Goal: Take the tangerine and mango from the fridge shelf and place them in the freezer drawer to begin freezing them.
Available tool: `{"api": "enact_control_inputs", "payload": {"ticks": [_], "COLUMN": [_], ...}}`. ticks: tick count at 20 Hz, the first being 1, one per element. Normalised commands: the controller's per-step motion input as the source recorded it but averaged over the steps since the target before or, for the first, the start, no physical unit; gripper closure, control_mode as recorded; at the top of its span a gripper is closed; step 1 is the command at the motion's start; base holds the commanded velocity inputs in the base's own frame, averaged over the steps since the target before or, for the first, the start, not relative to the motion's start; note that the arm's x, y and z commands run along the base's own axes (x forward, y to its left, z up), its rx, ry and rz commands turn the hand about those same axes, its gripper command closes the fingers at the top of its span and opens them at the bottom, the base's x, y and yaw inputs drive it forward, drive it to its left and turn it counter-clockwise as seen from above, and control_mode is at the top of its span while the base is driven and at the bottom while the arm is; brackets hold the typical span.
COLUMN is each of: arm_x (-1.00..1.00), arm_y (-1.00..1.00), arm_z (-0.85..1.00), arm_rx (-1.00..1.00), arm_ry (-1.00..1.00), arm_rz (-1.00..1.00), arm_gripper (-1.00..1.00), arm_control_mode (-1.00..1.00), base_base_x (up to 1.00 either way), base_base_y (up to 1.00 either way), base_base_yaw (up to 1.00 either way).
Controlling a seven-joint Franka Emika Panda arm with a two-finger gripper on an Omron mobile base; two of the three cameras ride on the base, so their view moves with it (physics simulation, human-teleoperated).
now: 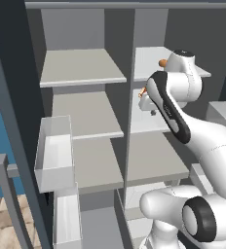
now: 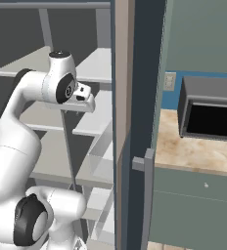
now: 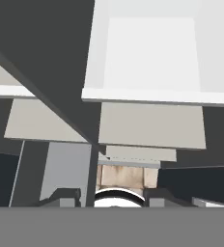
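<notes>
The robot's hand (image 2: 88, 101), fingers wide apart and apparently empty, reaches into the open fridge while an orange fruit (image 1: 162, 62), seemingly the tangerine, sits on the top right shelf (image 1: 149, 61), nothing visibly frozen yet.

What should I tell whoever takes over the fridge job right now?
Gripper: open, nothing seen between the fingertips; the hand is up in the open fridge's right column.
Fruit: one small orange fruit sits on the upper right shelf, behind the wrist; too small to tell whether it is the tangerine or the mango. An orange-red bit shows one shelf lower, by the hand; it is unclear what it is.
Done: no fruit seen moved.
Left: pick up both fruits and put them in the freezer drawer.
</notes>
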Motion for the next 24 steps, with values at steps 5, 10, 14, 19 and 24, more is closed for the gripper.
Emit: {"api": "enact_control_inputs", "payload": {"ticks": [5, 10, 14, 19, 24], "arm_x": [0.00, 0.00, -0.03, -0.02, 0.00], "arm_y": [0.00, 0.00, -0.12, -0.42, -0.75], "arm_z": [0.00, 0.04, 0.37, 0.60, 0.70], "arm_rx": [0.00, 0.00, 0.00, 0.00, 0.03], "arm_ry": [0.01, -0.01, -0.20, -0.30, -0.26], "arm_rz": [0.00, 0.00, -0.05, -0.16, -0.23], "arm_gripper": [-1.00, -1.00, -1.00, -1.00, -1.00], "arm_control_mode": [-1.00, -1.00, -1.00, -1.00, -1.00], "base_base_x": [0.00, 0.00, 0.00, 0.00, 0.00], "base_base_y": [0.00, 0.00, 0.00, 0.00, 0.00], "base_base_yaw": [0.00, 0.00, 0.00, 0.00, 0.00]}}
